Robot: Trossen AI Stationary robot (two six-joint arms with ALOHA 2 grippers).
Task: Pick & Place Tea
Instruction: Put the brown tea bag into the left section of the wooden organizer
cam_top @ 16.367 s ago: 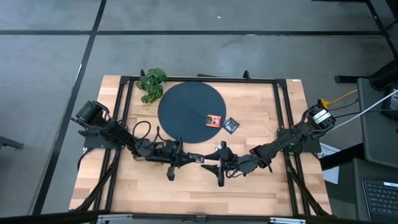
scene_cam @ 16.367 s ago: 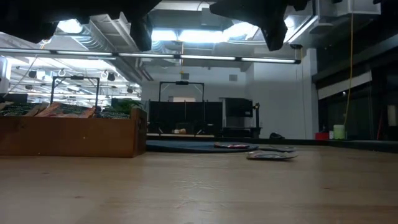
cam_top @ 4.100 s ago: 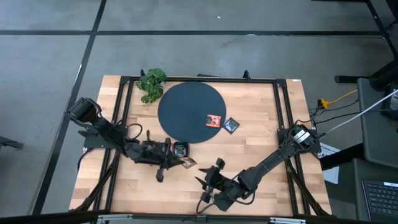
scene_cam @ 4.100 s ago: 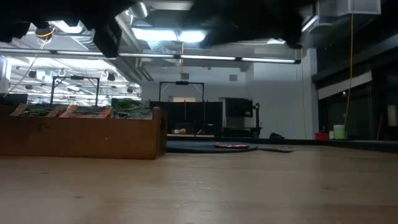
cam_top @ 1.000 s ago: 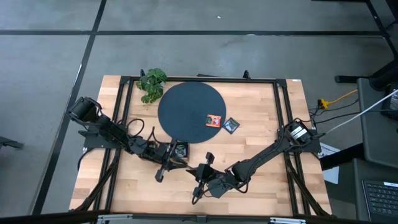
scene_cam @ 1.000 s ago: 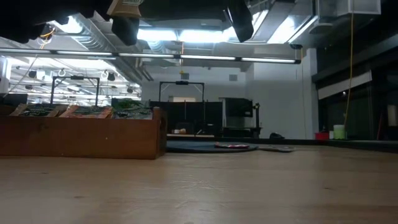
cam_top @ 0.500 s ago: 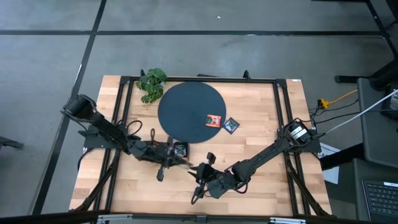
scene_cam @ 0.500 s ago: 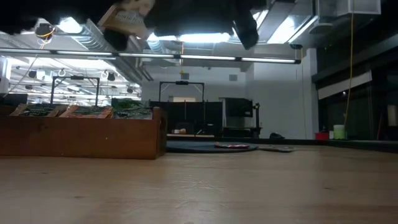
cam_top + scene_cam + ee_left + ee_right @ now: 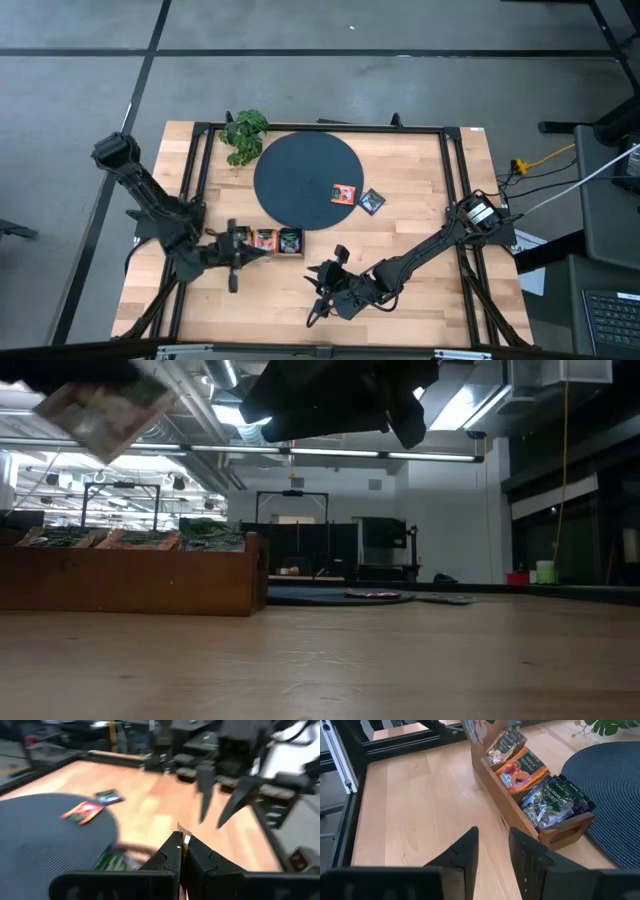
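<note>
Two claws hung over the bench, and much of the grasp was hard to read. From above, the sachet in the left claw could not be made out against the dark fingers. The low view showed this held sachet only as a blurred, tilted square near the upper left, one corner hanging down, its label illegible and no long axis evident. The left claw was closed tight on it, seen edge-on as a thin sliver between the fingertips, in the air near the left end of the wooden tray. The right claw stood partly open and empty above bare wood in front of the tray. Sachets stood upright in the tray's three compartments, partly cut off by its wall. One orange-red sachet lay flat on the dark disc; a dark sachet lay just beside the disc's rim.
</note>
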